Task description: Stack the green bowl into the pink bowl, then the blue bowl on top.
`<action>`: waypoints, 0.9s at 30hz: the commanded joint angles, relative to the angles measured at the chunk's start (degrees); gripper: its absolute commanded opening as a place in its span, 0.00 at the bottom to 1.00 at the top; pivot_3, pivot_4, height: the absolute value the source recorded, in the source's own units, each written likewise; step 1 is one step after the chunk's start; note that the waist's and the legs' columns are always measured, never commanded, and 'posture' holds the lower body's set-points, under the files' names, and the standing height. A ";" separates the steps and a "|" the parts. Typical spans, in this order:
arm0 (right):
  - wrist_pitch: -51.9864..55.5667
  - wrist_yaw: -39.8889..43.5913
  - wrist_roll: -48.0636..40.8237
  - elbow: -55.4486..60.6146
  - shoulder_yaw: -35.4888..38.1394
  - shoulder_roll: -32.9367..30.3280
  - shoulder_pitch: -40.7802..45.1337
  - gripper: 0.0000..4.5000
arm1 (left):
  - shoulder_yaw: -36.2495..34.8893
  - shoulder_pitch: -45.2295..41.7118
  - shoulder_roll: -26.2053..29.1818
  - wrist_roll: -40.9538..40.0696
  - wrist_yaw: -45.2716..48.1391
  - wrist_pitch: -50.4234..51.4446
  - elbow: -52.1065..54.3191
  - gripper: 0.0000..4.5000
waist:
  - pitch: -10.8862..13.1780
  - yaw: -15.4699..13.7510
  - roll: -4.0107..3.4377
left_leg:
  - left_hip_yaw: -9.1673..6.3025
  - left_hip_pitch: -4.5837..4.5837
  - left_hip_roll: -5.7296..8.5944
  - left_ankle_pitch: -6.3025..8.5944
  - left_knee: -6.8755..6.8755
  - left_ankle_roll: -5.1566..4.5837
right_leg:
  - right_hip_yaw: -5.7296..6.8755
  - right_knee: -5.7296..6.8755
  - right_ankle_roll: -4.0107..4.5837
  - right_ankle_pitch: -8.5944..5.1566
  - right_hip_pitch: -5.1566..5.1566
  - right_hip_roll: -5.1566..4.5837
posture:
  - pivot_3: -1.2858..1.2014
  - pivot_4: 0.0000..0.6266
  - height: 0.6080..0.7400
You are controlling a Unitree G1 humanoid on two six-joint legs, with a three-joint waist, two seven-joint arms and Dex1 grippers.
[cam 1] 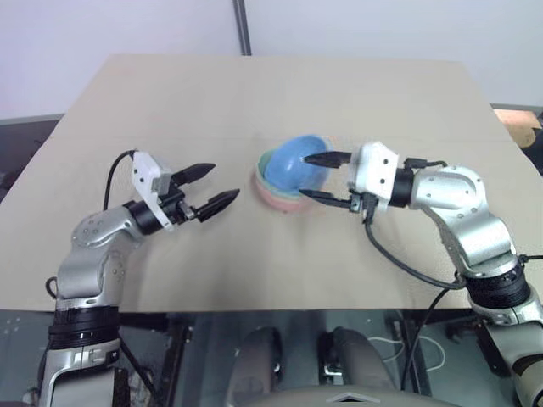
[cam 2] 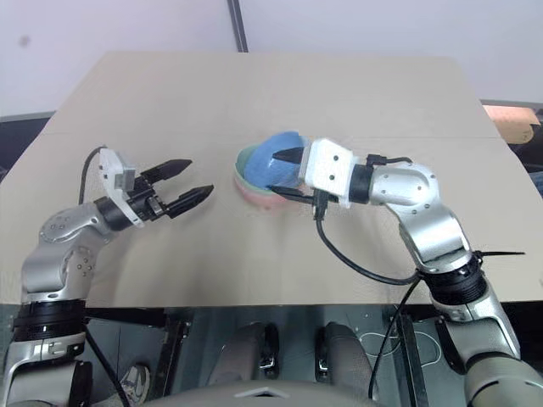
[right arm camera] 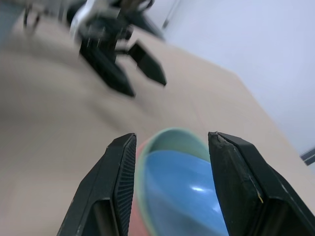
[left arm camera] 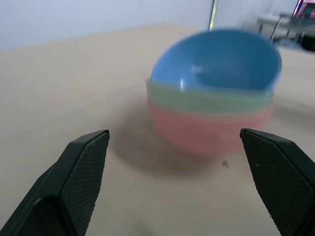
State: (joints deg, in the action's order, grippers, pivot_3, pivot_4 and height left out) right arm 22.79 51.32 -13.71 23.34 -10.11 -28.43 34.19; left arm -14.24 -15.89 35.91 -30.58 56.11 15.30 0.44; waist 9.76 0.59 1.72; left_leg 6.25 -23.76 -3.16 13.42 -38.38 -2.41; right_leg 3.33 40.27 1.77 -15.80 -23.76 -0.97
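The three bowls are nested in the middle of the table. The pink bowl (cam 1: 276,200) is at the bottom and the green bowl (cam 1: 266,163) sits in it. The blue bowl (cam 1: 293,161) rests on top, tilted with its opening turned toward my left arm. My right gripper (cam 1: 305,175) is open at the blue bowl's right side, one finger above its rim and one below, gripping nothing. My left gripper (cam 1: 226,181) is open and empty, left of the stack and pointing at it. The left wrist view shows the blue bowl (left arm camera: 221,61), green bowl (left arm camera: 206,98) and pink bowl (left arm camera: 206,130) straight ahead.
The pale wooden table (cam 1: 254,93) stretches wide behind and beside the stack, and its front edge runs just under both arms. A dark pole (cam 1: 243,25) rises behind the far edge. An orange object (cam 1: 519,123) sits off the table's right side.
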 commanded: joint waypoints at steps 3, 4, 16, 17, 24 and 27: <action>6.49 -3.92 -5.59 3.10 5.87 -0.24 -3.02 0.57 | -1.71 -0.75 -0.45 -1.30 0.55 -2.81 -0.20 1.00 | 0.00 0.02 0.00 | -0.01 0.01 0.00 0.00 0.05 0.00 | 0.01 -0.09 0.00 0.00 0.03 0.01 | 0.52 0.24 1.00; 7.15 -4.85 -6.10 2.61 6.29 0.26 -3.38 0.57 | -1.55 -0.69 -0.56 -1.37 0.65 -2.95 -0.08 1.00 | 0.00 0.03 0.00 | -0.01 -0.01 0.00 0.00 0.07 0.00 | 0.03 -0.14 0.00 0.00 0.03 0.01 | 0.52 0.24 1.00; 3.90 -4.60 -7.82 2.93 10.55 -3.02 -12.83 0.57 | -3.55 2.95 0.07 -3.42 1.17 -3.45 3.38 1.00 | 0.00 -0.16 0.00 | -0.01 -0.08 0.00 0.02 0.17 -0.03 | 0.03 -0.38 -0.03 0.01 0.04 0.04 | 0.52 0.24 1.00; 3.85 -3.56 -8.35 3.54 12.06 -4.94 -14.95 0.57 | -3.85 3.78 1.05 -3.93 2.09 -2.56 3.93 1.00 | 0.00 -0.22 0.00 | -0.02 -0.11 0.01 0.04 0.17 -0.06 | 0.04 -0.41 -0.03 0.01 0.04 0.02 | 0.52 0.24 1.00; 5.60 1.78 -14.59 6.05 27.22 -15.56 -30.88 1.00 | -9.39 10.38 7.14 -11.53 9.19 2.85 7.44 1.00 | 0.02 0.01 -0.02 | -0.02 -0.05 -0.01 0.08 0.23 -0.10 | 0.04 -0.43 -0.17 -0.08 0.06 0.01 | 0.52 0.24 1.00; 3.63 3.45 -14.83 5.99 33.16 -18.17 -36.12 1.00 | -12.32 12.49 9.58 -13.47 9.93 4.89 9.02 1.00 | 0.02 0.06 -0.04 | -0.02 0.01 -0.04 0.19 0.23 -0.28 | 0.04 -0.41 -0.26 -0.14 0.08 0.03 | 0.52 0.24 1.00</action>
State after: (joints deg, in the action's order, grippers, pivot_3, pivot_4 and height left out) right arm 28.26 53.72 -27.55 27.15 19.05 -45.50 -1.50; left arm -23.48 -3.70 44.15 -42.56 65.55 19.83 6.95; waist 9.78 0.65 1.69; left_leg 6.22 -23.72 -3.20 13.61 -38.15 -2.69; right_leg 3.37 39.87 1.50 -15.94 -23.65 -0.95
